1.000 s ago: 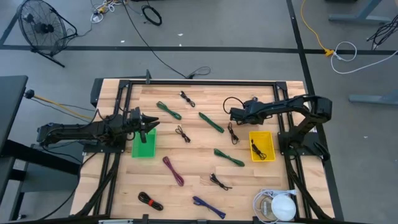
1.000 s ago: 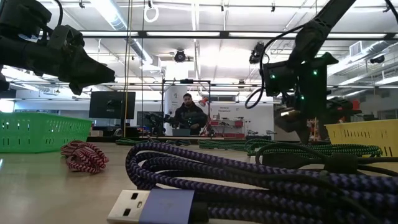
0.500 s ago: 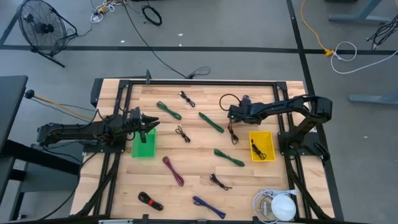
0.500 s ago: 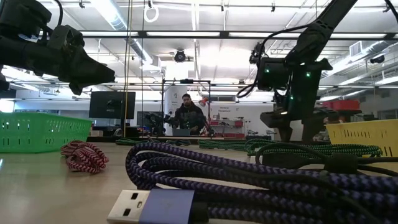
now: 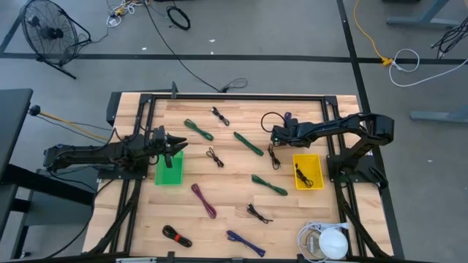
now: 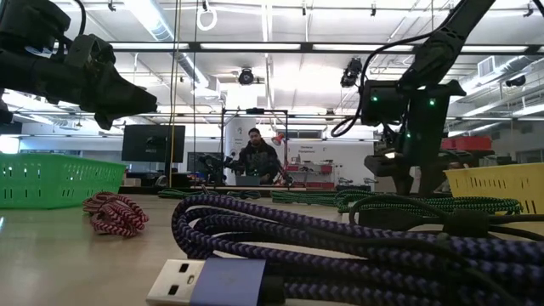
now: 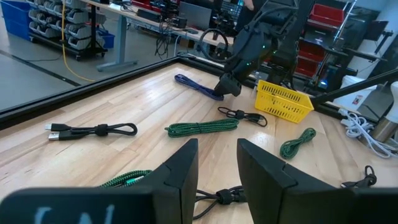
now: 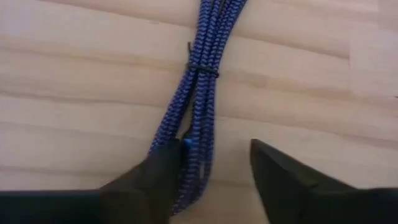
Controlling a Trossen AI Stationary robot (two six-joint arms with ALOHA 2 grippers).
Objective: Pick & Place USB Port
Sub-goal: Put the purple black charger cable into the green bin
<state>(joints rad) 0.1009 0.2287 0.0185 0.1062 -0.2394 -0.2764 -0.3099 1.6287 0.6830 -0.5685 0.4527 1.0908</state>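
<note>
The yellow basket [image 5: 307,170] holds one black cable [image 5: 300,174]; the green basket [image 5: 169,169], under the left gripper [image 5: 175,145] with fingers apart, shows no contents. Just beyond the yellow basket, the right gripper [image 8: 211,165] straddles a blue braided cable [image 8: 200,93] lying on the table [image 5: 227,197], fingers parted around it, not clamped.

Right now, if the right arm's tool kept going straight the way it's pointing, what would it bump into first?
The blue cable. The right tool points down at the table, its fingers straddling the bundled cable near one end. Going straight on, it would meet that cable and then the wooden table beneath it, though depth is hard to judge.
</note>
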